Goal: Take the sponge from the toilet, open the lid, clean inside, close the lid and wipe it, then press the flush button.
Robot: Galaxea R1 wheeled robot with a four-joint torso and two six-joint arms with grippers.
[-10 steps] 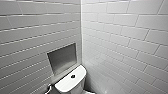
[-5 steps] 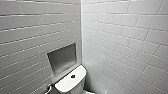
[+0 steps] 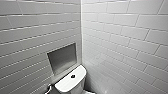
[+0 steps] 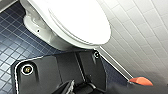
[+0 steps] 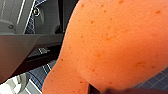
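The white toilet's tank stands in the corner in the head view, with the dark round flush button in the middle of its top. The left wrist view shows the oval lid lying shut over the bowl. The orange-red sponge looms very close in the right wrist view, and my right gripper is shut on it. An edge of the sponge also peeks out beside the white tiled wall in the left wrist view. My left gripper is open and holds nothing.
Grey tiled walls meet in a corner behind the tank, close on the toilet's right side. A recessed metal niche sits in the left wall above the tank. A chrome fitting hangs left of the tank. Dark blue mosaic floor surrounds the bowl.
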